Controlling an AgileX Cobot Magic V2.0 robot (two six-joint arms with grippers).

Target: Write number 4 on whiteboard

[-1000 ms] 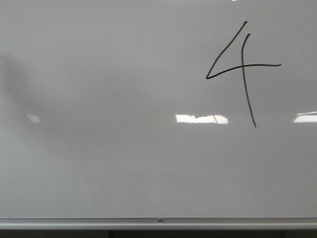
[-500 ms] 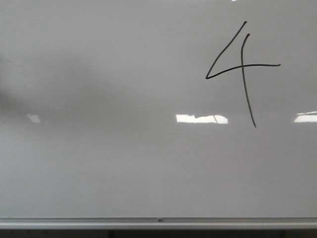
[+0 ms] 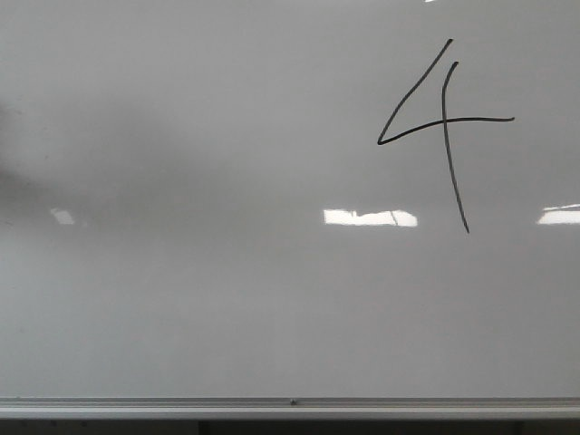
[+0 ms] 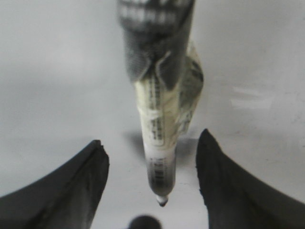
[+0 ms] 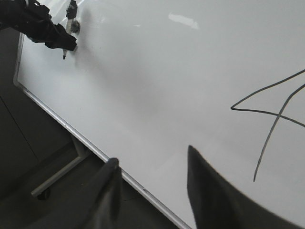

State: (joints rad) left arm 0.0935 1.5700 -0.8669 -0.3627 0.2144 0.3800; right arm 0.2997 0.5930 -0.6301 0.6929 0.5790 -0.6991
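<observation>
The whiteboard (image 3: 227, 299) fills the front view. The number 4 (image 3: 471, 120) is drawn in thin black lines at its upper right, and part of it shows in the right wrist view (image 5: 233, 108). My left gripper (image 4: 151, 138) is open. A taped marker (image 4: 162, 143) hangs between its fingers (image 4: 86, 186) without touching them, with its tip (image 4: 162, 201) just off the board. The left arm (image 5: 43, 24) shows near the board's far left edge. My right gripper (image 5: 152, 162) is open and empty over the board's bottom rail (image 5: 86, 143). No gripper shows in the front view.
The silver bottom rail (image 3: 290, 405) runs along the board's lower edge. Bright rectangular light reflections (image 3: 370, 217) lie on the board. Below the rail are a dark floor and the board's metal stand leg (image 5: 57, 176).
The faint shadow at the board's left edge has shifted slightly. The number 4 is unchanged.
</observation>
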